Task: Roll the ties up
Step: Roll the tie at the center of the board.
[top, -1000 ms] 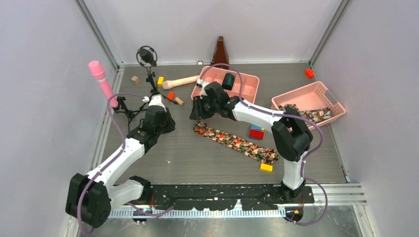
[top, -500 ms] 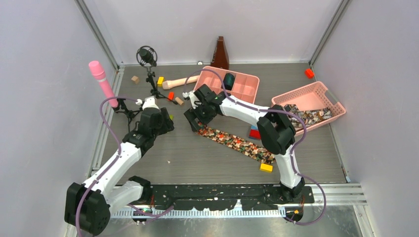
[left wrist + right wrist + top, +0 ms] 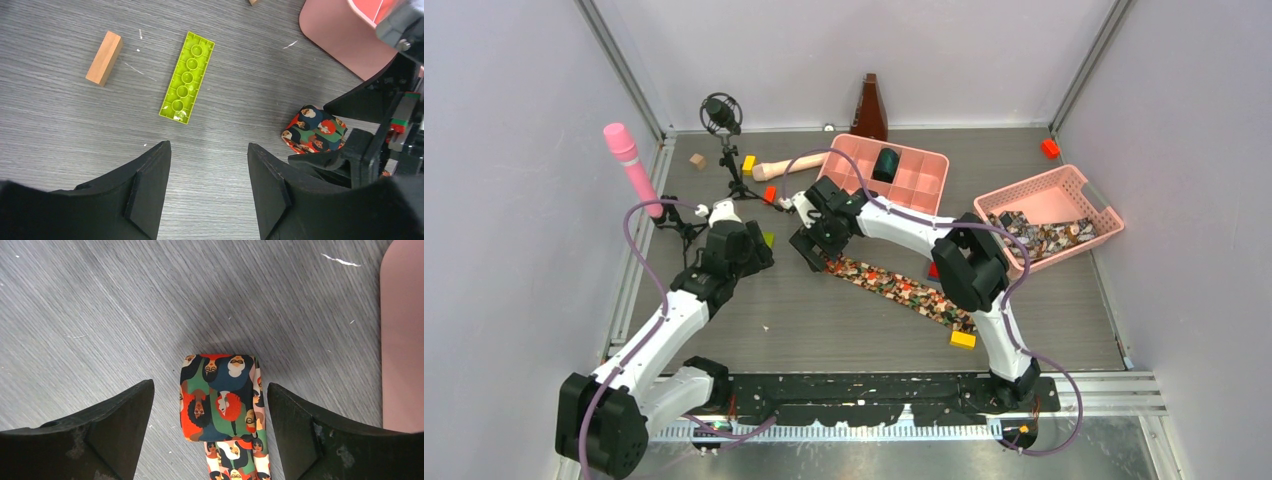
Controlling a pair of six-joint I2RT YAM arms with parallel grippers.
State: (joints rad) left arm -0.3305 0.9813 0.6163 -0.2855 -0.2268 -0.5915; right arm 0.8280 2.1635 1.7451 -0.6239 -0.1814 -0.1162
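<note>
Your right gripper [image 3: 210, 390] stands wide, straddling the rolled end of the tie [image 3: 219, 397]; its flat length trails toward 6 o'clock. Left gripper [image 3: 209, 147], part open and empty, sees that roll at 3 o'clock, farther off.

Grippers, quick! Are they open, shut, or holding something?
Left gripper: open, holding nothing.
Right gripper: open wide, one finger on either side of the tie, at its folded end, not gripping it.

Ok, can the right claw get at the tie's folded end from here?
Probably yes: the right claw stands open, straddling the folded end of the tie, with bare table either side and nothing between.
</note>
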